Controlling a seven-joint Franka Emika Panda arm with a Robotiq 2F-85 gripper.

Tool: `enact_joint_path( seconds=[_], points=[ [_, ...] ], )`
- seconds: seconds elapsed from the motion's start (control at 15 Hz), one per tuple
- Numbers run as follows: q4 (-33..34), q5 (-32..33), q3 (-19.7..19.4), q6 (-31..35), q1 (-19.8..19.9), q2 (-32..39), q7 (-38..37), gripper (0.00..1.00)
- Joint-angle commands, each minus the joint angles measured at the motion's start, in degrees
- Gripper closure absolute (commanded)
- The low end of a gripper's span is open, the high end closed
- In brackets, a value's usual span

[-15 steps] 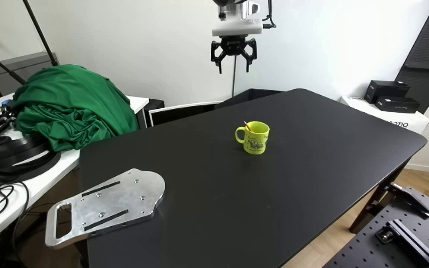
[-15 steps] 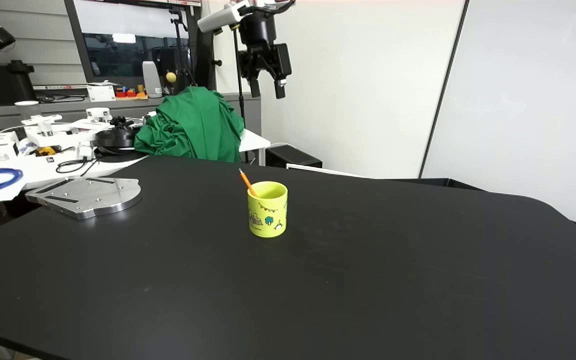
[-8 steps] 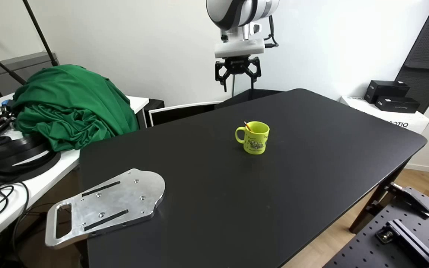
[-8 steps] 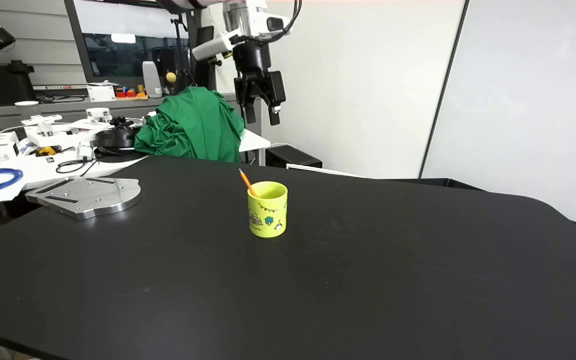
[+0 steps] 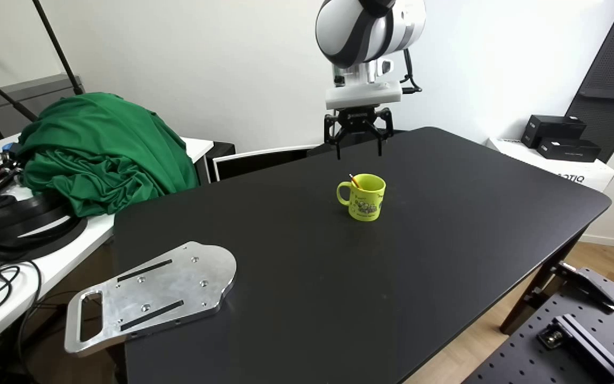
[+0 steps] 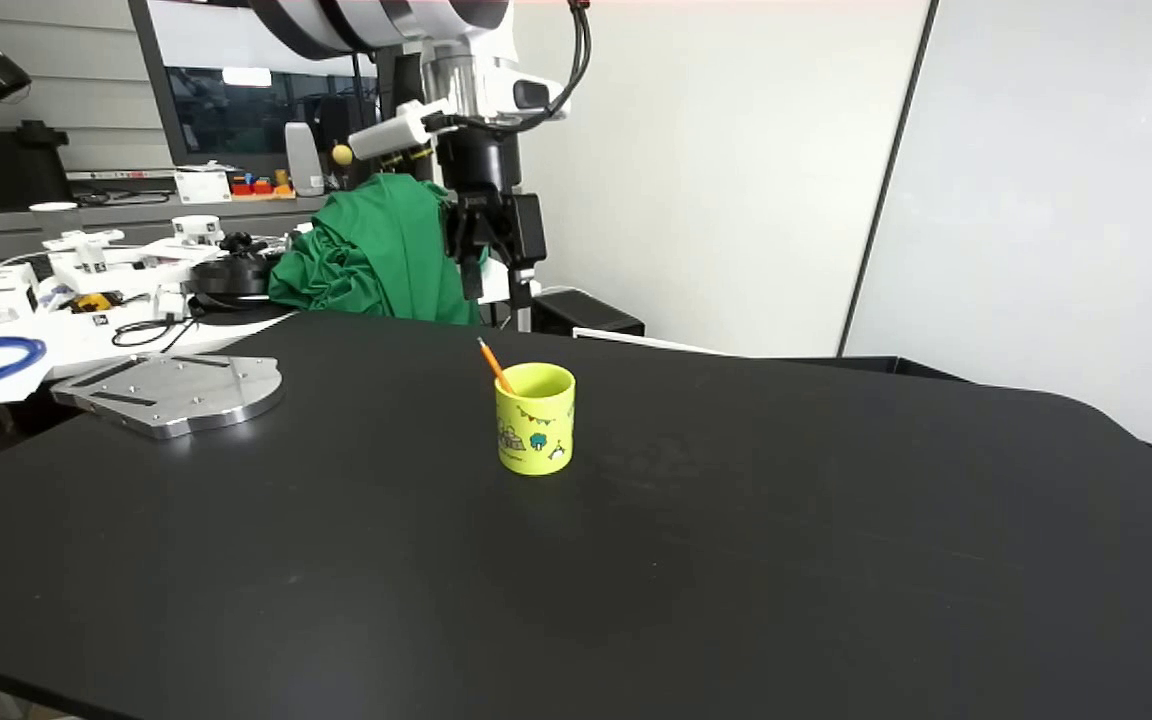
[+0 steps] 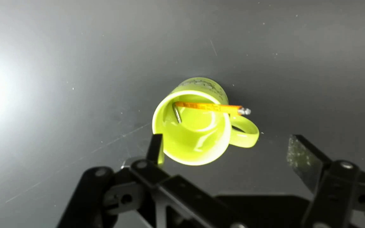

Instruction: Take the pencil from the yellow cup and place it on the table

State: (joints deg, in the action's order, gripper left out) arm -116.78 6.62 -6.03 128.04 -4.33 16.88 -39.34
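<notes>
The yellow-green cup stands upright on the black table, also in an exterior view. The orange pencil leans in it, its upper end past the rim on the handle side. In the wrist view the pencil lies across the cup's mouth, its metal-tipped end over the handle. A thin shiny line shows inside near its lower end. My gripper is open and empty, above and behind the cup, also in an exterior view. In the wrist view the gripper's jaws stand wide apart.
A silver metal plate lies on the table's edge, also in an exterior view. A green cloth is heaped on the cluttered white desk. A black perforated board stands beside the table.
My gripper has come down and closer to the cup, staying open. The cup and pencil have not moved.
</notes>
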Motion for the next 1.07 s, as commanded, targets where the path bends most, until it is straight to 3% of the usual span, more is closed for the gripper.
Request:
enact_joint_path(
  seconds=[0.0, 1.0],
  points=[
    [-1.1, 0.1, 0.4, 0.2, 0.4, -0.9, -0.1, 0.0],
    [-1.1, 2.2, 0.1, 1.9, -0.3, -0.9, -2.7, 0.0]
  ],
)
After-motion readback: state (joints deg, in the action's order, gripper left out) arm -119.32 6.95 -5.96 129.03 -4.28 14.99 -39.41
